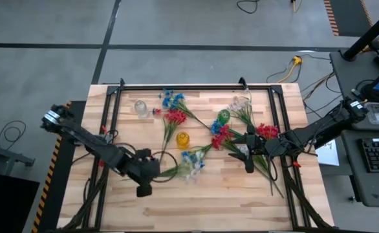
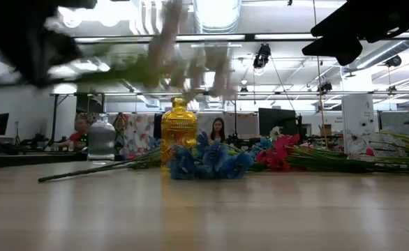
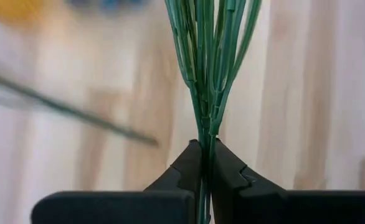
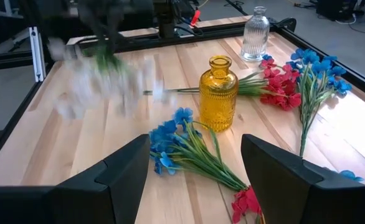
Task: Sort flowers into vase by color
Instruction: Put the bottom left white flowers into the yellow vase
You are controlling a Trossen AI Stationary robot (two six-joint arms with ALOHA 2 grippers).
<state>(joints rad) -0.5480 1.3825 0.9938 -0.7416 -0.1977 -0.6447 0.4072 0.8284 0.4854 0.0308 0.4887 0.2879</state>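
My left gripper (image 1: 152, 172) is shut on a white-blossomed sprig (image 1: 188, 169) at the table's middle front. In the low view the sprig (image 2: 180, 59) shows blurred, high above the tabletop. My right gripper (image 1: 246, 151) is open and empty at the right, above green stems and red flowers (image 1: 266, 131). From its wrist view, its gripper (image 4: 196, 149) looks over a blue sprig (image 4: 173, 134) lying beside the yellow vase (image 4: 218, 93). Blue flowers (image 1: 171, 98) and red flowers (image 1: 174, 116) lie at the far middle. More red flowers (image 1: 220, 137) lie right of the yellow vase (image 1: 182, 138). My left gripper pinches the sprig's bundle of thin green stems (image 3: 204, 146) between its two fingers, near the stems' lower end. The fingers come steeply down from the table's left, and the stems run on forward from them. The sprig is lifted clear of the table, its white blossoms (image 1: 193, 167) toward the right.
A clear glass vase (image 1: 140, 107) stands at the far left and a green vase (image 1: 224, 117) at the far middle. White blossoms lie beyond it. A black frame (image 1: 176, 86) edges the table. People show in the room behind (image 2: 217, 130).
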